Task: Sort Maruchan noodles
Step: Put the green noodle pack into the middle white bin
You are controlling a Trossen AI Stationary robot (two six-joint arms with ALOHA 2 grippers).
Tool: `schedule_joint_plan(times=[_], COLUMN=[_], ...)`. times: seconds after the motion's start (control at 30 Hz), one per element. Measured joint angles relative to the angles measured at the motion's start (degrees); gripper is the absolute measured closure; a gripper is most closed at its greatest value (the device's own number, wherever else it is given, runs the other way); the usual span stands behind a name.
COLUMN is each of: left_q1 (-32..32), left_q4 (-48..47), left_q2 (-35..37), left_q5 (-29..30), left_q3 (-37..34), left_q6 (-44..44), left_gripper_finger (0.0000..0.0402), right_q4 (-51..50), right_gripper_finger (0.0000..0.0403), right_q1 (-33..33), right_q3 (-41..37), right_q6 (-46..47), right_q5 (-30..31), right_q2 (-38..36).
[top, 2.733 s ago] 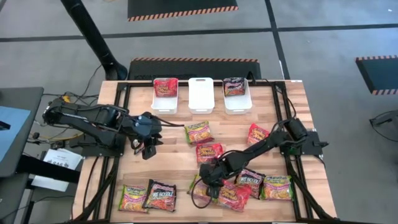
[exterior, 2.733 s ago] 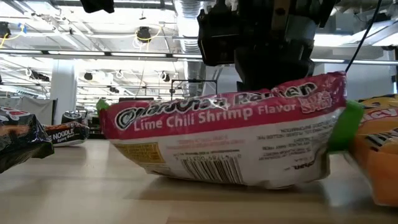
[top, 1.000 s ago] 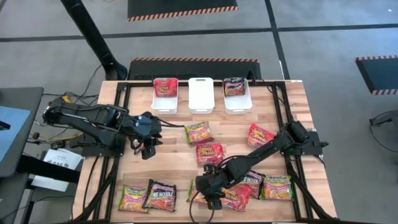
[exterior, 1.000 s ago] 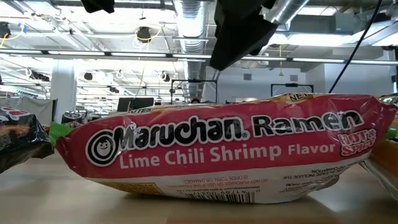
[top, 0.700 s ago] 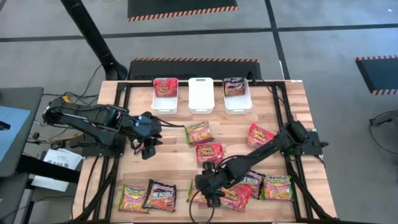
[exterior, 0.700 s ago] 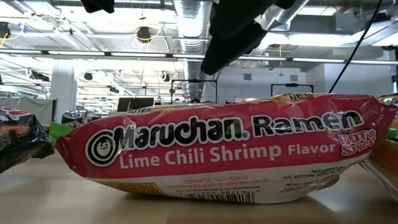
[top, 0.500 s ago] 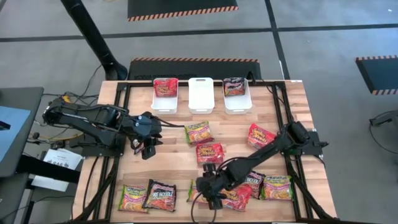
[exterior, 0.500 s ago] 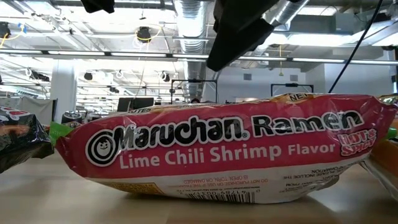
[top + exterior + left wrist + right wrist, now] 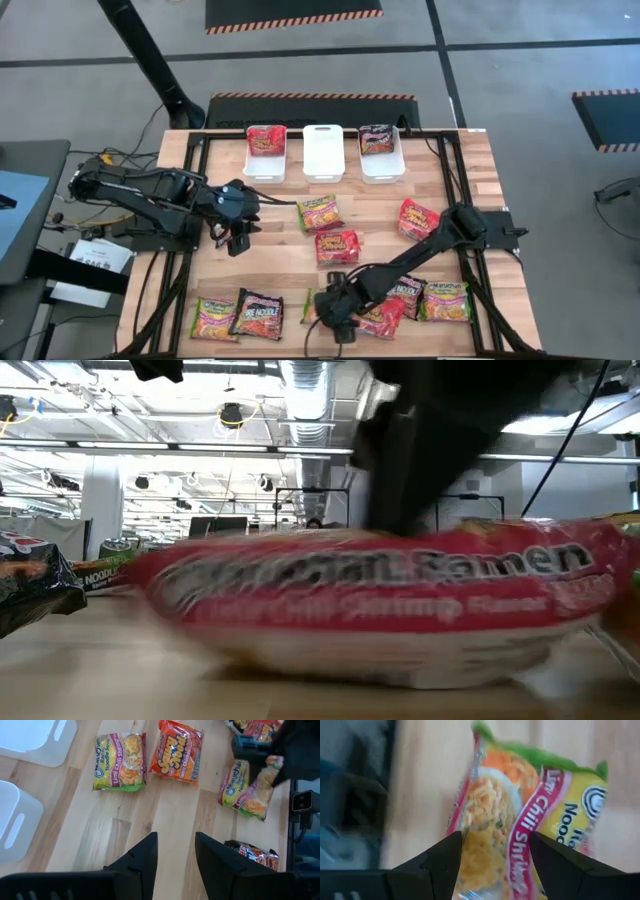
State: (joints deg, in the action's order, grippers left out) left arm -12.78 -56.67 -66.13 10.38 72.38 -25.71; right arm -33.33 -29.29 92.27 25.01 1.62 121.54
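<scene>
1. Right claw [image 9: 335, 322], high view: low over the lime chili shrimp packet [image 9: 318, 306] at the desk's [image 9: 280, 265] near edge, far nearer than the left claw [image 9: 240, 235].
2. Low view: packet [image 9: 385, 610] lies flat, long axis running across the view, dark arm directly above it.
3. Left wrist view: left claw [image 9: 176, 852] part open, empty, well apart from the packet [image 9: 248, 788].
4. Right wrist view: right claw's [image 9: 495, 865] fingers spread wide, over the packet [image 9: 520, 820], not yet clamped.
</scene>
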Motion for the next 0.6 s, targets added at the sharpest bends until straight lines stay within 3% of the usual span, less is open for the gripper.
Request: schedule_joint_plan(times=[0.33,0.43,0.6], left_q1=[0.0,0.0,0.0], left_q4=[-0.34,-0.38,-0.38], left_q2=[0.0,0.0,0.0], left_q5=[0.56,0.56,0.58], left_q3=[0.0,0.0,0.0], left_q6=[-0.44,-0.54,-0.54], left_gripper_finger=[0.0286,0.0286,0.0286], right_q4=[0.12,0.32,0.34], right_gripper_finger=[0.0153,0.0192,0.0309], right_q1=[0.19,0.48,1.27], right_q3=[0.61,0.64,0.57], right_q6=[0.88,1.28,2.31], right_q5=[0.16,-0.22,-2.85], right_q2=[2.49,3.39,3.5])
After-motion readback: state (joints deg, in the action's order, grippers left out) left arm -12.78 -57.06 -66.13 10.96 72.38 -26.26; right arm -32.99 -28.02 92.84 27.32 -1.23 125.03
